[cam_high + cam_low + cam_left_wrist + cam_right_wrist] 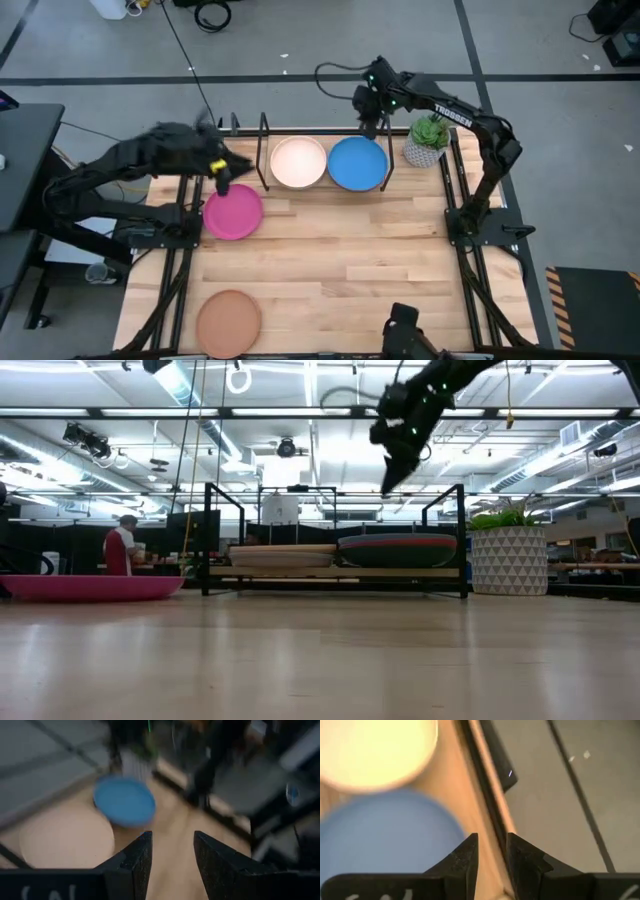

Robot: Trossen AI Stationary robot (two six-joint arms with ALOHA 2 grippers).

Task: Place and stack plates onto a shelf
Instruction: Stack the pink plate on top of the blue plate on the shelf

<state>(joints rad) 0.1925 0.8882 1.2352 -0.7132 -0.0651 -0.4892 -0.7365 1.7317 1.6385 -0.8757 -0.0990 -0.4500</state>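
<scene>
My left hand (222,180) hovers at the far rim of the round magenta plate (233,213), which lies flat on the pale wooden table (340,260) far below my fingers. In my left wrist view the two dark fingers (137,857) stand narrowly apart with nothing between them. Well behind this hand, at the table's near edge, sits the plain orange-tan plate (229,318), alone and untouched.

Just to the right of my left hand begins the low black rack of thin metal rods (262,150). The cream round plate (299,162) rests in it, and beside that the blue round plate (358,163) — from the low view the blue one seems to top a small stack, with darker rims under it.

My right hand (371,118) hangs above the rack's far edge, just beyond the blue plate, fingers (465,857) a narrow gap apart and empty. To its right stands the small green plant in a patterned white pot (428,140).

I judge these plates stiff, light and smooth — likely to slip on a flat pinch. The magenta one's shallow raised rim is the place to grip, one finger under the lip and one over, kept level so it doesn't swing.
</scene>
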